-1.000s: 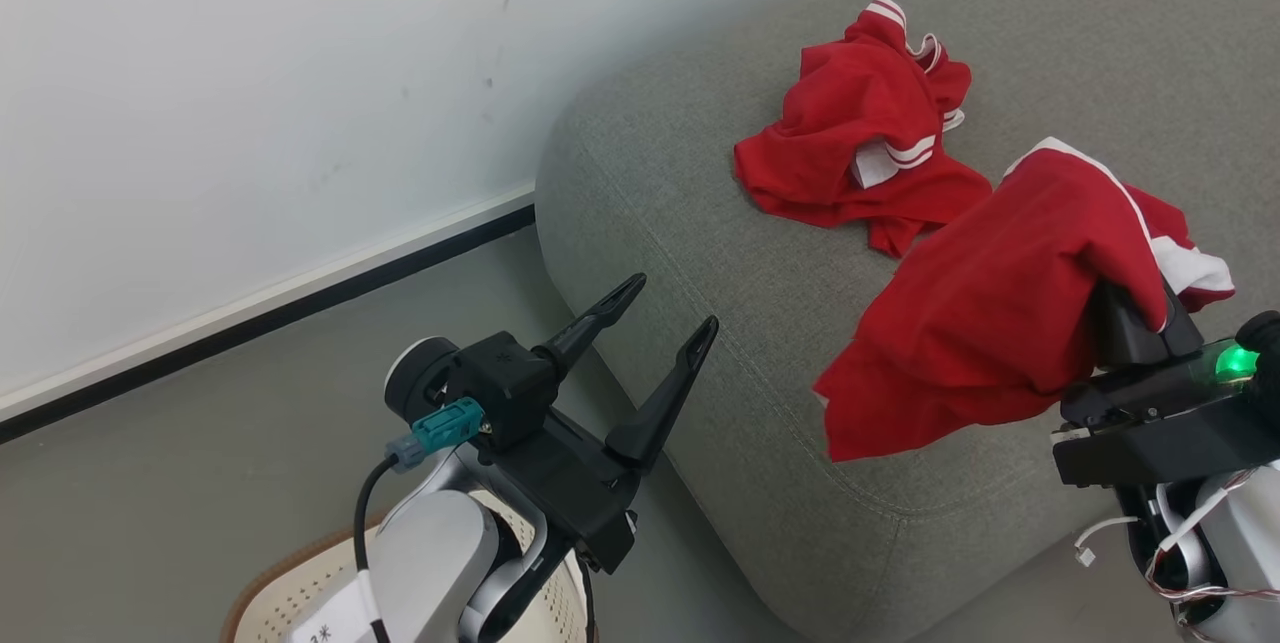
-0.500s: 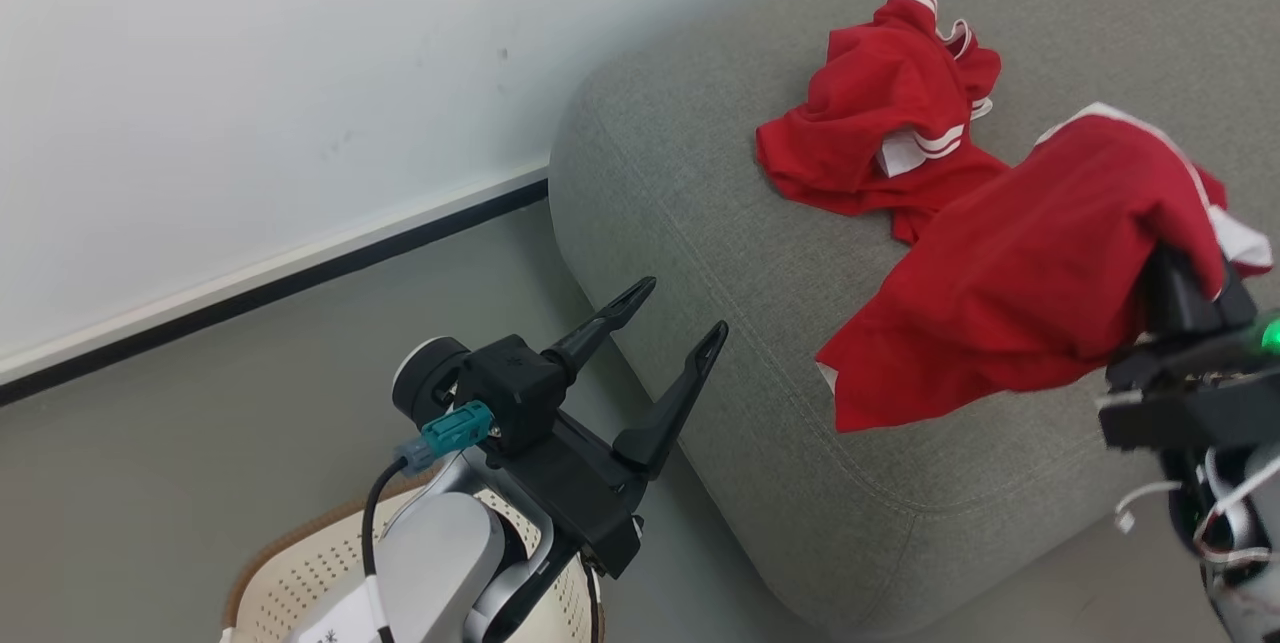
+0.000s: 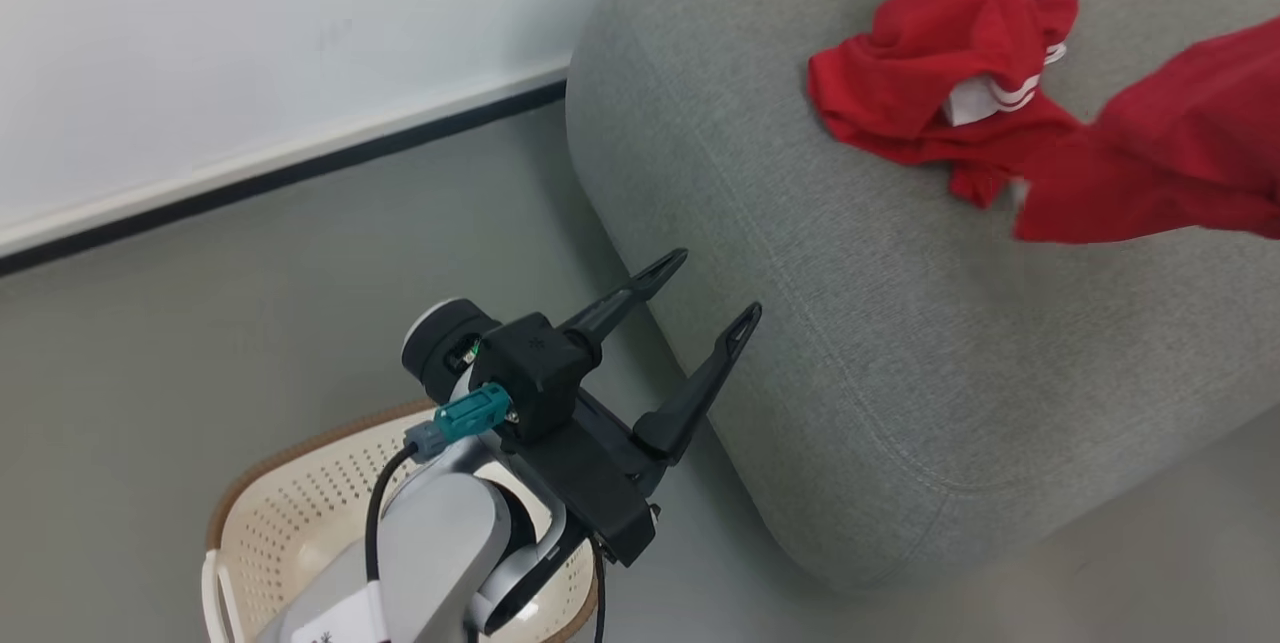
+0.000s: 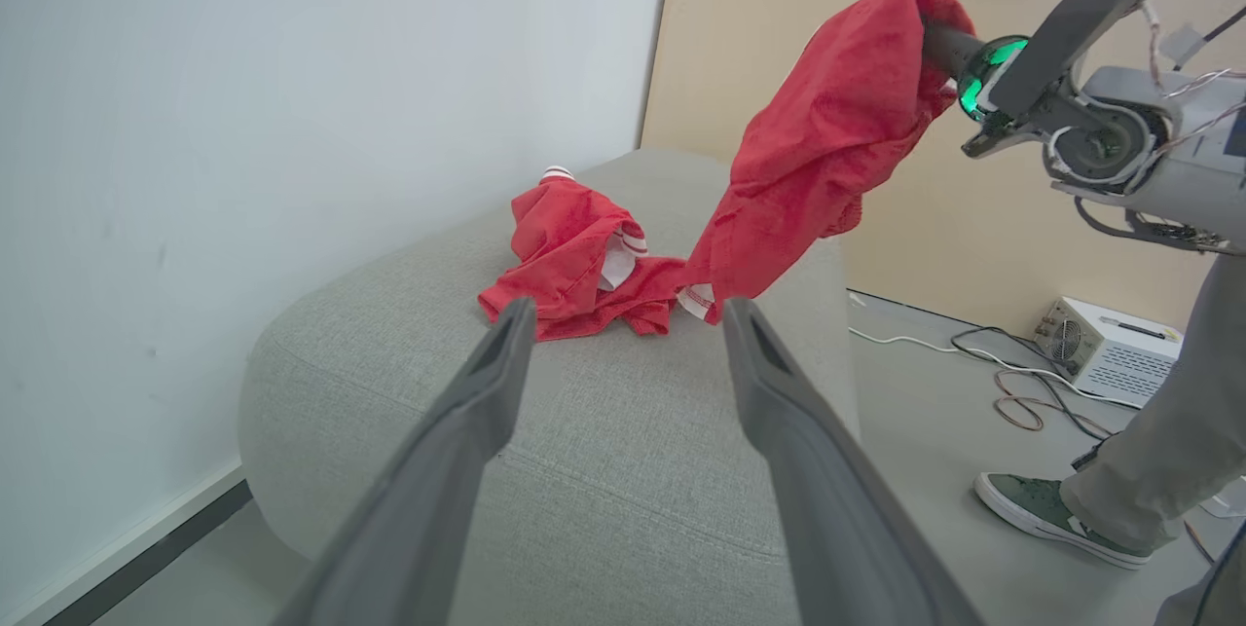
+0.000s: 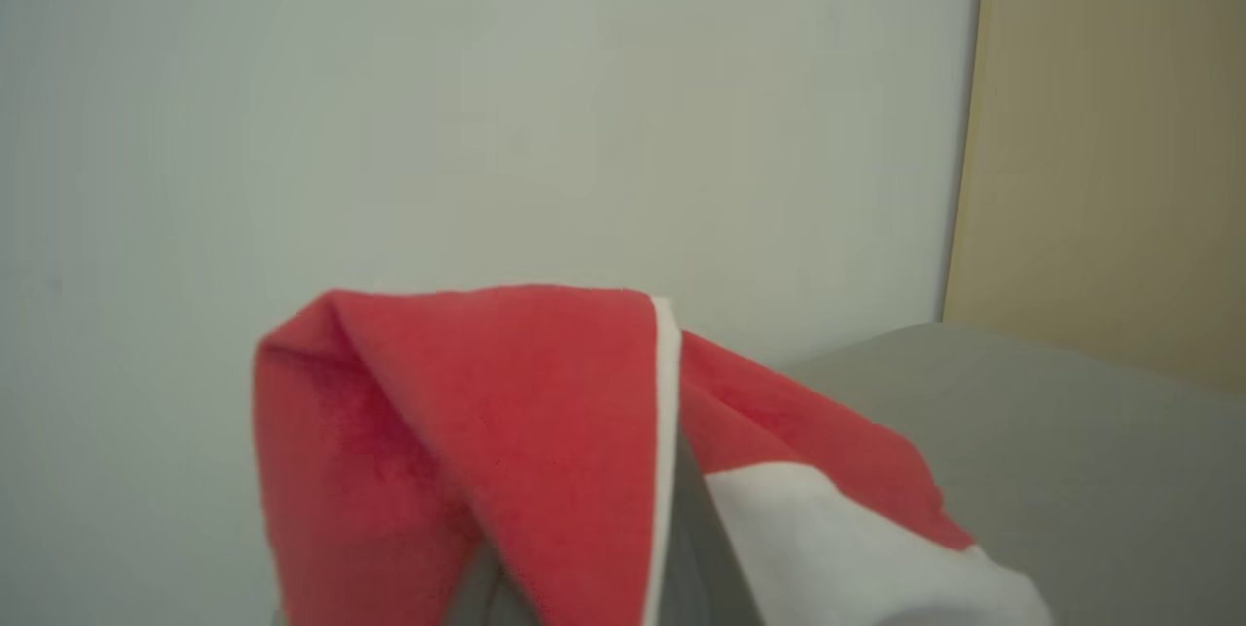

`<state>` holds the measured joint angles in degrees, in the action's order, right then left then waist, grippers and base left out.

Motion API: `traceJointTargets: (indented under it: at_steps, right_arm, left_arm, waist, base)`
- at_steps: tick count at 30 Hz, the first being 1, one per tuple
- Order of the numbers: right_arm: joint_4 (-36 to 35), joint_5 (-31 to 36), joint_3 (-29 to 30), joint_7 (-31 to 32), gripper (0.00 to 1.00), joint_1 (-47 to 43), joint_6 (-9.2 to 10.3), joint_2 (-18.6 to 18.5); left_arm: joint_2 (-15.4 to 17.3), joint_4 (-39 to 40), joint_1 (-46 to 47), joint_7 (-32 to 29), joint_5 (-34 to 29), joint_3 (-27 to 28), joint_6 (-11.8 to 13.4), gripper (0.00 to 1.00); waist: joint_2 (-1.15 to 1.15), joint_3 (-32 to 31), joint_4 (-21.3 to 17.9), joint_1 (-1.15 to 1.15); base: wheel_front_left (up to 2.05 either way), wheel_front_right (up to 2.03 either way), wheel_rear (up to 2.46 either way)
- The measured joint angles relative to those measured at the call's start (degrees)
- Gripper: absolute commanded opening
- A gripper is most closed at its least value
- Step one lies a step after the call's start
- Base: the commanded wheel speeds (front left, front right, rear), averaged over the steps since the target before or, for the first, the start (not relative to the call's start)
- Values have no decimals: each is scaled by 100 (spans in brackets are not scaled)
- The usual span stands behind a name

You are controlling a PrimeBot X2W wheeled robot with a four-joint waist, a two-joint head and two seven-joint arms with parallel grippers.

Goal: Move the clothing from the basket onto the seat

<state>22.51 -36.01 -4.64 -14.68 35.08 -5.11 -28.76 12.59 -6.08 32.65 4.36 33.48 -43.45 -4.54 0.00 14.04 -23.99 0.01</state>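
One piece of red clothing (image 3: pixel 945 73) with white striped trim lies crumpled on the grey seat (image 3: pixel 900 323). A second red piece (image 4: pixel 827 139) hangs in the air over the seat, draped over my right gripper (image 4: pixel 949 47), which is shut on it; its lower hem (image 4: pixel 701 300) dangles just beside the lying piece (image 4: pixel 565 256). In the right wrist view the red cloth with white trim (image 5: pixel 545 431) covers the fingers. My left gripper (image 3: pixel 715 285) stands open and holds nothing, just off the seat's near corner, above the cream basket (image 3: pixel 260 513), whose inside my forearm partly hides.
A white wall with a dark skirting (image 3: pixel 250 183) runs behind the grey floor. A person's foot in a green shoe (image 4: pixel 1051 519) stands right of the seat. Beyond it a white box (image 4: pixel 1110 349) and cables (image 4: pixel 1022 383) lie on the floor before a beige panel.
The head camera has turned, shifting the whole picture. My right gripper has carried the hanging clothing up and farther over the seat, toward the lying piece. The left gripper stays open.
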Motion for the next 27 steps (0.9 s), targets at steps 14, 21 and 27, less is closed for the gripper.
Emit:
traceJointTargets:
  at_steps: [14, 21, 27]
  right_arm:
    - [1388, -83, 269, 311, 0, 1332, 0, -482]
    - [1673, 131, 198, 407, 0, 1940, 114, -711]
    - [1805, 386, 25, 517, 38, 2405, 218, -791]
  left_arm:
    - [218, 571, 454, -348, -222, 5, 0, 100]
    - [272, 742, 619, -499, -223, 70, 0, 100]
    - [435, 944, 782, -608, -225, 229, 8, 100]
  waist:
    - [0, 949, 468, 1]
    - [1, 1486, 773, 0]
    - [1, 1976, 996, 0]
  base:
    - [0, 0, 0]
    - [0, 0, 0]
    - [0, 0, 0]
